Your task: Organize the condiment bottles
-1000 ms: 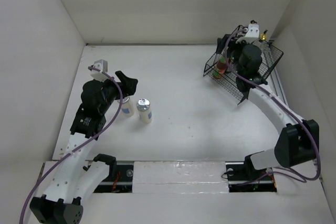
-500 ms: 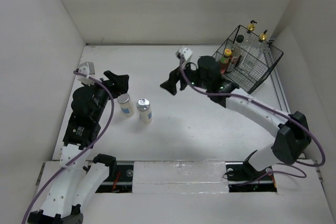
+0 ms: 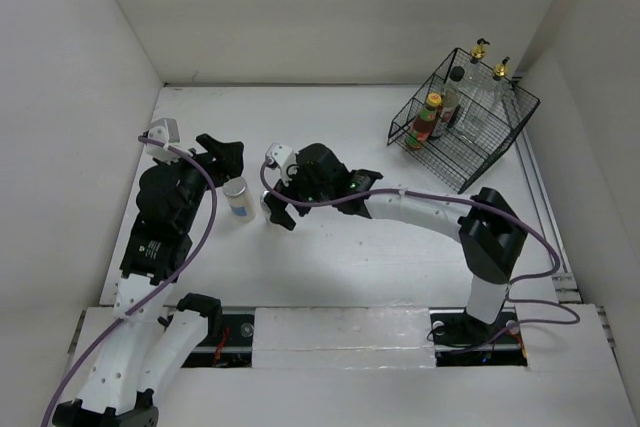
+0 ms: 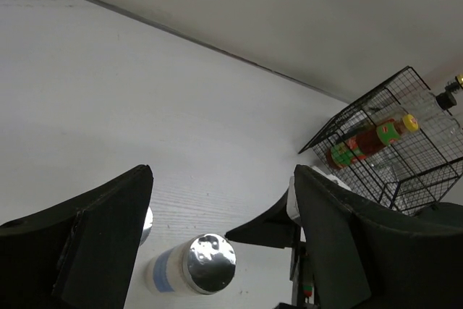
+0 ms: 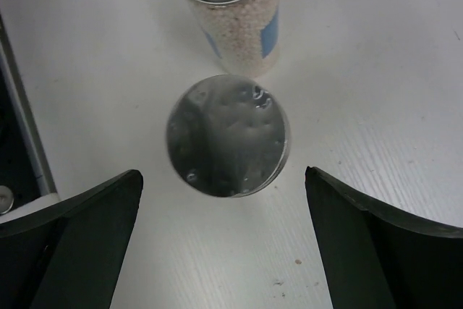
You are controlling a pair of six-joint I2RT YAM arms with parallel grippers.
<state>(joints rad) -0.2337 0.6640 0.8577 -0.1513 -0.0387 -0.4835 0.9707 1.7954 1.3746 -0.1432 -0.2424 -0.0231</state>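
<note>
Two short white bottles stand left of centre. One (image 3: 237, 197) shows in the top view; the other is hidden there under my right gripper (image 3: 275, 205). In the right wrist view that gripper (image 5: 223, 173) is open, its fingers either side of the near bottle's silver cap (image 5: 226, 135), with the other bottle (image 5: 231, 12) beyond. My left gripper (image 3: 222, 150) is open and empty, just behind the bottles; its wrist view (image 4: 223, 171) shows one capped bottle (image 4: 199, 265). The yellow-capped bottle (image 3: 430, 112), the black-capped bottle (image 3: 455, 82) and two gold-pourer glass bottles (image 3: 478, 52) stand in the basket.
The black wire basket (image 3: 500, 142) sits at the back right corner, also seen in the left wrist view (image 4: 427, 171). White walls close in the table on the left, back and right. My two grippers are close together near the white bottles.
My right arm has swung from the basket leftward across the table and now hovers over the right white bottle. My left gripper drew back slightly from the bottles.
</note>
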